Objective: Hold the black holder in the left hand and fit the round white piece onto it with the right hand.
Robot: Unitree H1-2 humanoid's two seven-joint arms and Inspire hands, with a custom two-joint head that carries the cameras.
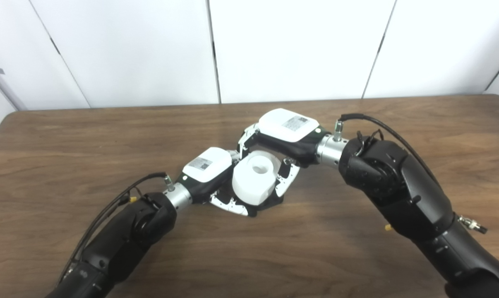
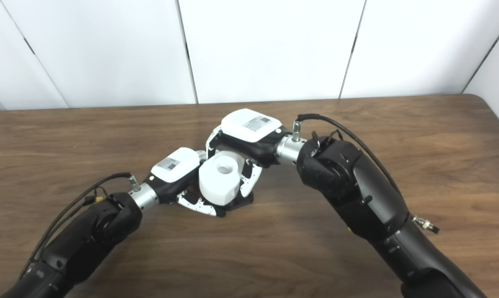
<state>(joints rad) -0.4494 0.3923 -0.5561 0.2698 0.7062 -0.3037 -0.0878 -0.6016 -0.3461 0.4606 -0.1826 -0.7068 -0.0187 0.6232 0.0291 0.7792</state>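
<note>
The round white piece (image 1: 255, 176) with a hole in its top sits on the black holder (image 1: 273, 202) at the table's middle. Only a dark edge of the holder shows under the piece. My left hand (image 1: 208, 169) comes in from the lower left, and its fingers (image 1: 229, 205) curl around the holder's base under the piece. My right hand (image 1: 286, 132) reaches over from the right with its fingers (image 1: 286, 177) closed on the sides of the white piece. The same scene shows in the right eye view, with the piece (image 2: 220, 176) between both hands.
The brown wooden table (image 1: 67, 149) runs across the whole view, with white wall panels behind its far edge. My right forearm (image 1: 398, 186) lies over the table's right side, and my left forearm (image 1: 125, 231) lies over its lower left.
</note>
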